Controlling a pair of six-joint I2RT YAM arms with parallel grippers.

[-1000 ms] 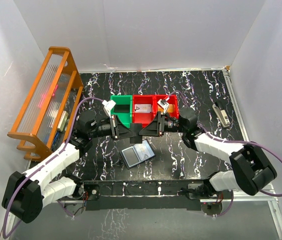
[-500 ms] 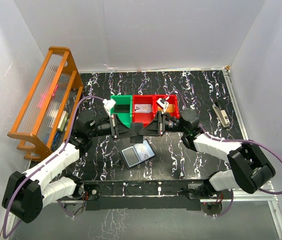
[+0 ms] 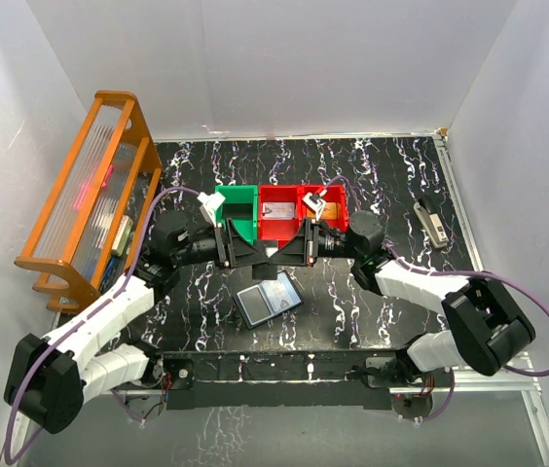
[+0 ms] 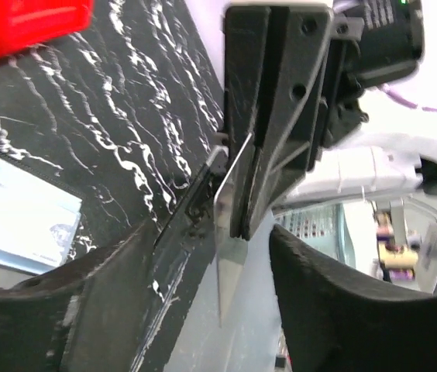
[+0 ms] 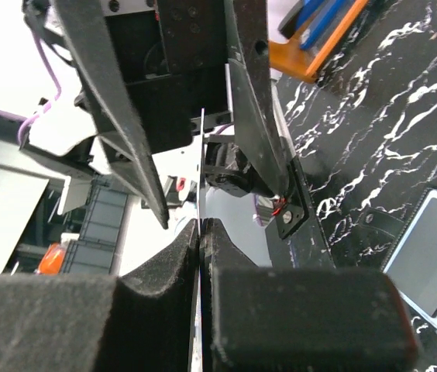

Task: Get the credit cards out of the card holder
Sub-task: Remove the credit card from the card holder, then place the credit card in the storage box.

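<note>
The card holder (image 4: pixel 17 221) is cut off by the picture's left edge; the card (image 4: pixel 230 232) stands nearly edge-on, colour unclear.

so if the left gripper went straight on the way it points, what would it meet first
Most likely the credit card pinched in the shut right gripper, which faces the left gripper head-on; the card seems to reach between its open fingers.

Both arms reach inward, tips meeting: left pincer (image 5: pixel 220 203) spread apart, right pincer (image 4: pixel 240 221) clamped on a credit card (image 4: pixel 230 256).
</note>
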